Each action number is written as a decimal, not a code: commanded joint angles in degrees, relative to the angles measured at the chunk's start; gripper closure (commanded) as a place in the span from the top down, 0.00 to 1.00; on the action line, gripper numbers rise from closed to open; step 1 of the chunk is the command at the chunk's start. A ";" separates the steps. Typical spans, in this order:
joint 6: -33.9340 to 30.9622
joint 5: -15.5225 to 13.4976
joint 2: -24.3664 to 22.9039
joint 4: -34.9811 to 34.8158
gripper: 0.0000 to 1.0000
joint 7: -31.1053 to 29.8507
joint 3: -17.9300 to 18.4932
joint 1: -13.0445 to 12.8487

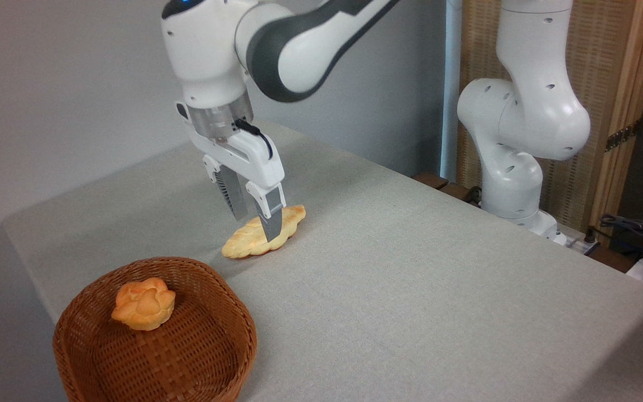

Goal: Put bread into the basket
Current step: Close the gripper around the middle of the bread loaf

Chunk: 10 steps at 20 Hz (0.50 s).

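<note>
Nearest the camera sits the basket [154,340], my landmark for everything else, its wicker wall low and a small orange bun [143,303] lying inside toward its far rim. Just beyond the basket, up and to the right on the grey surface [411,290], lies the bread [246,243], flat and not yet lifted, its long axis running from a pointed end close to the basket's far rim away toward the upper right. My claw [254,226] stands over the loaf's middle, fingers [270,221] pointing down and parted, one on the near flank of the loaf and one on the far flank, so the gap crosses the braid's short width and not its length. Nothing is gripped yet; whether the tips touch the crust I cannot tell. Closing here should pinch the narrow waist, I judge, and the carry then runs back toward the camera and left to the basket.
</note>
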 commanded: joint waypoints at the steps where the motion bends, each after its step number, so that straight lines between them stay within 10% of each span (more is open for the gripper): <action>1: 4.61 -4.38 -1.75 -4.34 1.00 -0.45 -0.01 -0.12; 8: 8.75 -4.21 -0.08 -7.42 0.97 -0.10 -2.73 -0.12; 10: 8.75 -4.12 -0.17 -7.86 0.72 0.34 -2.74 -0.12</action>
